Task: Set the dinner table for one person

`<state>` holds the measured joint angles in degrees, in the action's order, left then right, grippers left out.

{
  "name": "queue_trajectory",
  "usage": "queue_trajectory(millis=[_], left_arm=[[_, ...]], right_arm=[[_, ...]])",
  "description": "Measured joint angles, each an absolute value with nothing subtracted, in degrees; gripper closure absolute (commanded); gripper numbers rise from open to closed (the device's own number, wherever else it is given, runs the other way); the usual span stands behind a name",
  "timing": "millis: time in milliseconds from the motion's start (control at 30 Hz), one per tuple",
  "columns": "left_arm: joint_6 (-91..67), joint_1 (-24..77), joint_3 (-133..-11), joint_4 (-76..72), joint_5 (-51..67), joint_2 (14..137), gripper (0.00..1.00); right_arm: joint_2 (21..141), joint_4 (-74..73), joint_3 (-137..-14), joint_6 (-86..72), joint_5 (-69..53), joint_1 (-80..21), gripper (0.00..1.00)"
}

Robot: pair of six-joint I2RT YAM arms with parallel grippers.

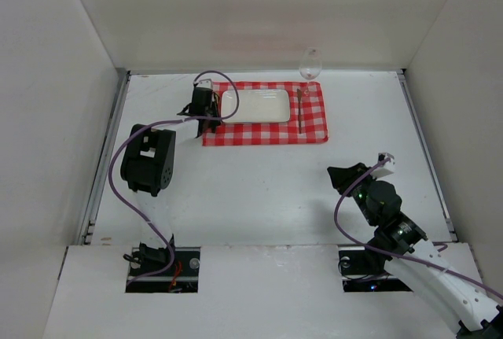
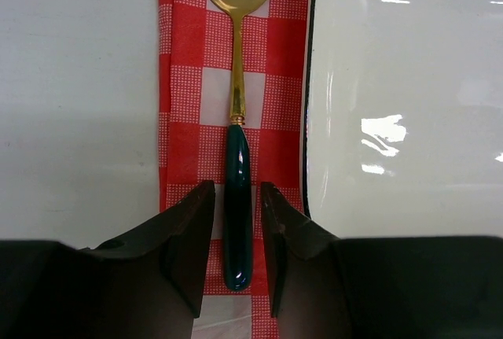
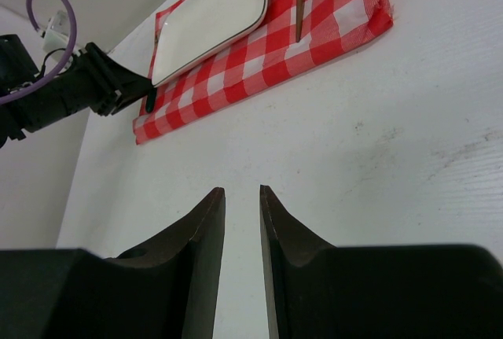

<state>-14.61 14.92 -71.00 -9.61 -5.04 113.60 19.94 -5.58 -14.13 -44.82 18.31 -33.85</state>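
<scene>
A gold spoon (image 2: 237, 79) with a dark green handle lies on the left strip of the red-and-white checked cloth (image 2: 185, 56), beside the small white plate (image 2: 409, 103). My left gripper (image 2: 237, 197) is low over the cloth. Its jaws straddle the handle with a thin gap on each side, so it is open. From above, the left gripper (image 1: 209, 123) sits at the cloth's (image 1: 267, 130) near-left corner and hides the spoon. My right gripper (image 3: 242, 191) is narrowly open and empty over the bare white dinner table (image 1: 259, 189), at the near right (image 1: 336, 174).
A thin dark utensil (image 1: 300, 111) lies on the cloth to the right of the plate (image 1: 255, 105). A clear stemmed glass (image 1: 311, 64) stands at the cloth's far right corner. White walls enclose the table on three sides. The left arm's purple cable loops over the plate's left end.
</scene>
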Motion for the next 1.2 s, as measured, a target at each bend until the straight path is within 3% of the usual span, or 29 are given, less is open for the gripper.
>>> queue_trajectory(millis=[233,467,500,533,567,900,1067,1200], left_arm=[[-14.3,14.9,-70.9,-9.4,-5.8,113.0,0.64],[-16.9,14.7,-64.8,-8.9,-8.9,100.4,0.39],[-17.9,14.6,-63.2,-9.0,-9.9,97.2,0.30],[-19.0,14.6,-61.2,-9.3,-11.1,93.8,0.11],[-19.7,14.6,-59.2,-9.5,-12.0,90.6,0.00],[-31.1,18.6,-32.1,-3.4,-22.8,56.4,0.00],[-37.5,21.1,-24.8,7.0,-25.4,41.2,0.00],[-43.5,20.9,-22.1,13.9,-26.3,35.8,0.00]], right_arm=[[19.9,-5.6,-14.1,-44.8,18.3,-33.8,0.70],[20.4,-5.6,-14.1,-44.8,18.3,-33.8,0.69],[20.4,-5.6,-14.1,-44.8,18.3,-33.8,0.68],[20.4,-5.6,-14.1,-44.8,18.3,-33.8,0.66],[20.4,-5.6,-14.1,-44.8,18.3,-33.8,0.64],[25.6,-4.4,-14.2,-44.7,18.4,-35.3,0.40],[33.1,-1.1,-14.3,-44.6,19.8,-37.4,0.34],[39.1,1.5,-14.5,-44.6,21.1,-39.0,0.33]])
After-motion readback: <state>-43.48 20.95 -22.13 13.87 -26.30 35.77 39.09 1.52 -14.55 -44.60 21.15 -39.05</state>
